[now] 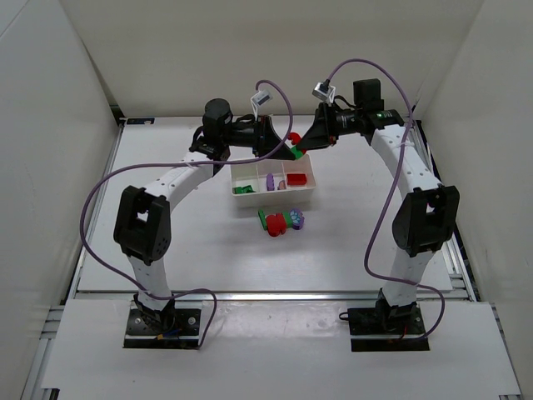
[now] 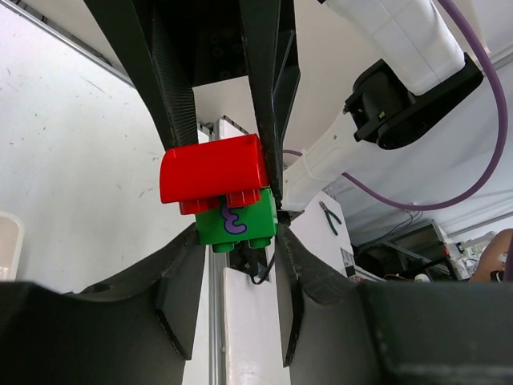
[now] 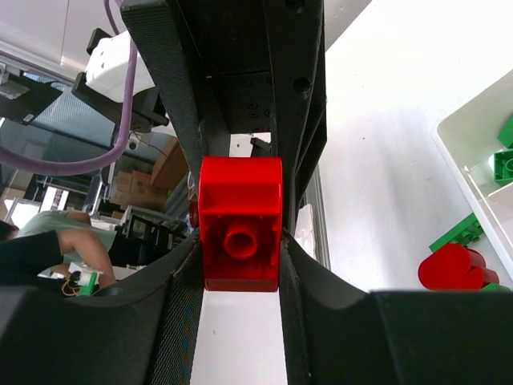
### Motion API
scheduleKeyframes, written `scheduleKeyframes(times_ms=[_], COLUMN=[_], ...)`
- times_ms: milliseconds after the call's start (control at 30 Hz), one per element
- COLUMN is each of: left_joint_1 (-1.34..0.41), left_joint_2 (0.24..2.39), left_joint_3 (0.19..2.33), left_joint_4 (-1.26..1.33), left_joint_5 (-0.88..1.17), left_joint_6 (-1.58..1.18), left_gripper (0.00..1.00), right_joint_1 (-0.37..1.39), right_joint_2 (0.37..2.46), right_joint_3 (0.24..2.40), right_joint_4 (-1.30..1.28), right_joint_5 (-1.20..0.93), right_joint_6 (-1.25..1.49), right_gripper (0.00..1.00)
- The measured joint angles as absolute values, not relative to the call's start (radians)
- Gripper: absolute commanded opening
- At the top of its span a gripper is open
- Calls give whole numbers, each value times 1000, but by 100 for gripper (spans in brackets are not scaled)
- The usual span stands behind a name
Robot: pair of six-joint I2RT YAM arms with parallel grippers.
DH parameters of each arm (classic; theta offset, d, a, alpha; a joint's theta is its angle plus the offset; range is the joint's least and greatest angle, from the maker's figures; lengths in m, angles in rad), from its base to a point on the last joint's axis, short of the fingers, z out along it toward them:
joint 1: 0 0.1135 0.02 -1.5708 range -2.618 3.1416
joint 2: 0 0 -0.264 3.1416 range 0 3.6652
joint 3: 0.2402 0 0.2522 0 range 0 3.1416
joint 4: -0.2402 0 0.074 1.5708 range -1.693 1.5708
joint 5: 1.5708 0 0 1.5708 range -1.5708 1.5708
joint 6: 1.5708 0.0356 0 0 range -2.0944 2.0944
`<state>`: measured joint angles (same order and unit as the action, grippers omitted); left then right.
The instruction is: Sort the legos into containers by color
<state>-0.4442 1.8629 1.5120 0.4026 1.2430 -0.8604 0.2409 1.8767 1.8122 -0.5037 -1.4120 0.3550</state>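
1. Two legos are stuck together: a round-topped red brick (image 2: 212, 170) sits on a green brick (image 2: 238, 223) marked with a purple squiggle. The pair hangs in the air between the two grippers, near the far right corner of the tray (image 1: 275, 202).
2. Right gripper (image 3: 240, 253): the jaws are clamped on the red brick, whose hollow underside faces this arm's wrist camera.
3. Left gripper (image 2: 236, 241): its fingers (image 2: 180, 289) press against the two opposite sides of the green brick, so the jaws are closed on it.
4. The white tray rests on the table (image 1: 208, 250), between the two arms. Its three compartments lie side by side.
5. Left compartment: a green piece (image 1: 243, 189). Middle compartment: a purple piece (image 1: 271, 181). Right compartment: a red piece (image 1: 296, 177).
6. Just in front of the tray's near wall, a loose cluster (image 1: 281, 222) of red, green and purple legos lies on the table. It is well apart from both grippers.
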Motion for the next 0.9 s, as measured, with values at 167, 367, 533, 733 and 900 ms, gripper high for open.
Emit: scheduleKeyframes(times_ms=[167,367,533,733,900], left_joint_1=[-444,-439,-414,-324,-262], left_joint_2=[1855,1806,1781,1718,1666], left_joint_3=[1484,1365,1294,1287,1347], left_joint_4=[414,361,209,-32,-310], left_joint_5=[1236,1231,1231,1174,940], left_joint_6=[-860,-806,-706,-531,-323], left_gripper=[21,18,18,17,13], right_joint_1=[238,213,174,139,126], right_joint_2=[1878,1881,1881,1881,1880], right_joint_3=[1812,1812,1812,1812,1813], right_joint_4=[-514,-527,-530,-591,-720], right_joint_5=[-1405,-1406,-1409,-1387,-1246], right_joint_6=[340,336,332,277,162], right_gripper=[0,0,0,0,0])
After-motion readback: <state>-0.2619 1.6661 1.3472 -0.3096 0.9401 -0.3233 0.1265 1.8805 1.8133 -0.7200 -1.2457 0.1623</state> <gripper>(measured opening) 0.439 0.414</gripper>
